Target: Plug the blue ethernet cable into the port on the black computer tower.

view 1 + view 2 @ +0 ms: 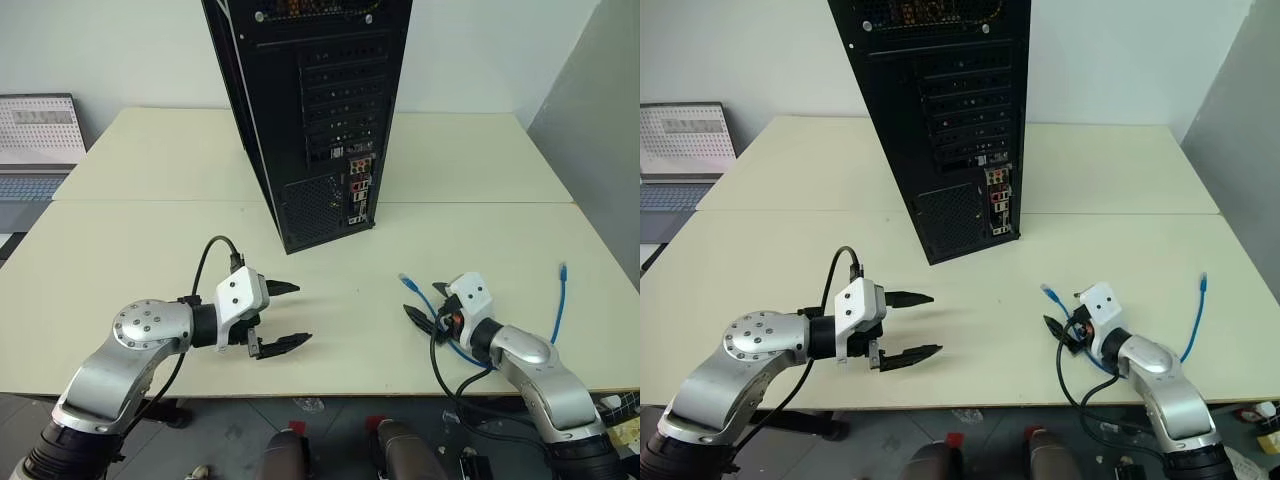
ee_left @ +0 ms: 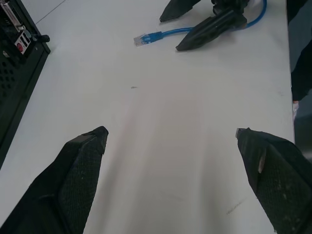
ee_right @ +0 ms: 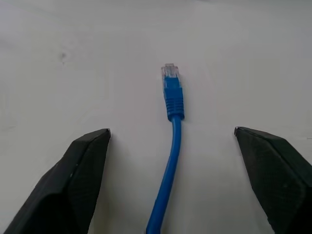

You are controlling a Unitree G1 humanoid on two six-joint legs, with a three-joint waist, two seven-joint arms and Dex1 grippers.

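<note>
Left eye view: biggest thing here is the cream table (image 1: 150, 250), two smooth matte slabs pushed together with a thin seam between them. Standing upright near the middle is the black computer tower (image 1: 310, 110), boxy sheet metal, rear panel facing us with perforated slot covers, a mesh vent grille and a little strip of coloured connectors low down. I can't pick out the port itself among them. Off at the far left edge sits a grey laptop (image 1: 40, 140).

Left gripper (image 1: 285, 317) hovers low over bare tabletop in front of the tower, its two pointy black fingers spread wide, nothing between them. The pads (image 2: 80, 180) have a fine woven-looking grain.

Right gripper (image 3: 170, 183) is spread open too, straddling the blue ethernet cable (image 3: 170, 161) without touching it. That cable is a thin glossy cord lying flat on the table, ribbed blue boot and clear plastic plug (image 3: 169, 72) just past the fingertips, its other end (image 1: 563, 270) curling away toward the right edge.
</note>
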